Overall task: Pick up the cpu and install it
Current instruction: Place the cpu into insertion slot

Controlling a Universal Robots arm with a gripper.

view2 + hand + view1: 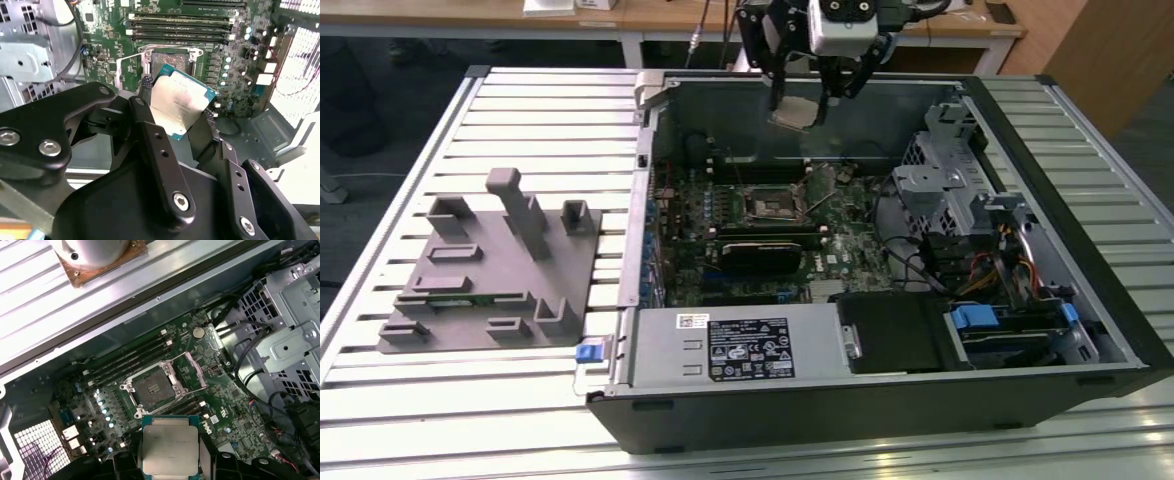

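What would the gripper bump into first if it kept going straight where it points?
Likely the green board, at or close to the open square socket. The gripper holds the chip, so the chip would touch first. Depth is hard to judge here.

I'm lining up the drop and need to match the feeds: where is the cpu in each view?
Exterior view: cpu held over the case's far end, beyond the socket.
Second wrist view: cpu tilted, its corner overlapping the socket.
First wrist view: cpu face-on, apart from the socket.
Shared landmark: the socket's metal frame.
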